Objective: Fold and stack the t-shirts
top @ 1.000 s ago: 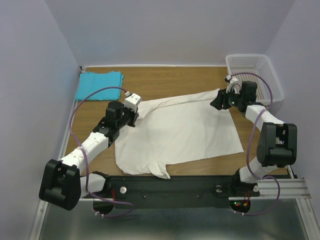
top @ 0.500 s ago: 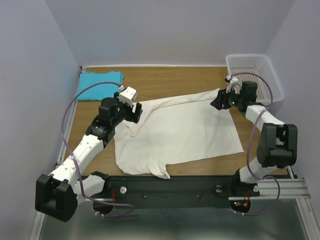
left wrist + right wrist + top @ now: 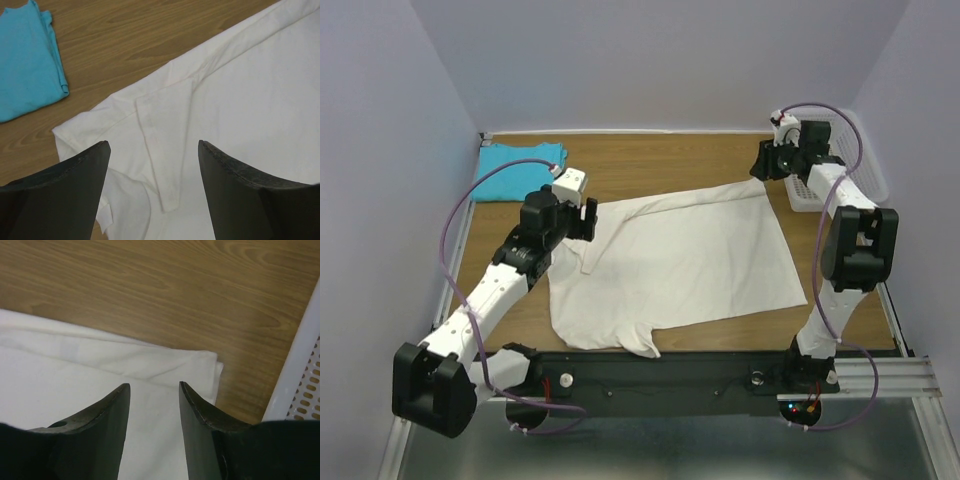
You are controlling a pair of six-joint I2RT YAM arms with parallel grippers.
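Cream-white cotton fills both wrist views: the cream-white t-shirt [image 3: 675, 265] lies flat on the wooden table [image 3: 660, 160], its long axis running slantwise from one arm to the other, with the far edge already doubled over into a band. The left gripper [image 3: 155, 150] hangs above the shoulder end with its jaws spread wide and nothing between them. A folded-in sleeve [image 3: 167, 145] lies directly below the gap, and its length runs roughly in line with the fingers rather than across them. The right gripper [image 3: 154, 387] hovers over the opposite end, jaws about half apart and likewise empty. The doubled hem corner [image 3: 210, 365] sits just ahead of the tips, a little toward the right-hand finger, and the white mesh basket [image 3: 300, 355] stands close beyond it on that same side. So each arm has its own end of the folded band beneath it, and any further fold probably needs both to come down together. The turquoise t-shirt [image 3: 27, 55], already folded, rests well off beyond the left-hand finger of the left gripper, apart from the cream shirt.
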